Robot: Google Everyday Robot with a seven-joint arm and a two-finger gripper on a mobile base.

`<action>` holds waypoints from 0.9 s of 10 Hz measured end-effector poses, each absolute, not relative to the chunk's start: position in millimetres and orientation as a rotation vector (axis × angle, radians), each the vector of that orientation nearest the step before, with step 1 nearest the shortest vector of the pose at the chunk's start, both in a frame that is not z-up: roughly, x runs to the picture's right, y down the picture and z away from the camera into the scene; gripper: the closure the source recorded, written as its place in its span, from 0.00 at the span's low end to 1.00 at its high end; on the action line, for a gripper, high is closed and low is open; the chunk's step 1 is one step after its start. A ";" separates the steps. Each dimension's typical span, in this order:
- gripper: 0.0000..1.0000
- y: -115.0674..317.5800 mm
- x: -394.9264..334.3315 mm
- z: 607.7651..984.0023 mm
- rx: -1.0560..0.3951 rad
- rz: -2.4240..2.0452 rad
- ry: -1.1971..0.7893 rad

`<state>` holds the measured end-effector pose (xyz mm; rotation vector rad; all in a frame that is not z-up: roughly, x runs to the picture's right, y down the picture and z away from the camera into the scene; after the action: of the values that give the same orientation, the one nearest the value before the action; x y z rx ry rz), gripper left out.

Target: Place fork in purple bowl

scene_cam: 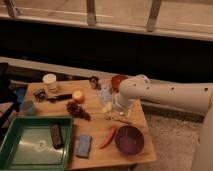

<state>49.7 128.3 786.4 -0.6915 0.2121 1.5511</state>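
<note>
The purple bowl [129,139] stands near the front right corner of the wooden table [95,156]; it is dark, round and glossy inside. A pale, thin fork [119,118] lies on the table just behind the bowl. My white arm reaches in from the right, and its gripper [120,106] hangs directly over the fork, some way above the table and largely hidden by the wrist. The gripper is open, and nothing shows between its fingers.
A red chili [109,137] and a blue sponge [83,146] lie left of the bowl. A green tray [20,150] fills the front left. Grapes [78,110], an orange [78,96], a clear bottle [105,93], an orange-red bowl [118,81] and a white cup [50,81] stand behind.
</note>
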 end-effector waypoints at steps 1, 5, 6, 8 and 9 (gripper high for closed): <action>0.20 128.3 40.6 789.5 -0.715 1.544 0.201; 0.20 129.2 33.7 790.8 -0.745 1.541 0.190; 0.20 129.6 33.6 791.0 -0.745 1.539 0.192; 0.20 134.1 26.4 795.7 -0.742 1.516 0.214; 0.20 136.7 19.1 800.6 -0.750 1.507 0.219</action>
<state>19.1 136.7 800.6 -0.7504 0.2185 1.5073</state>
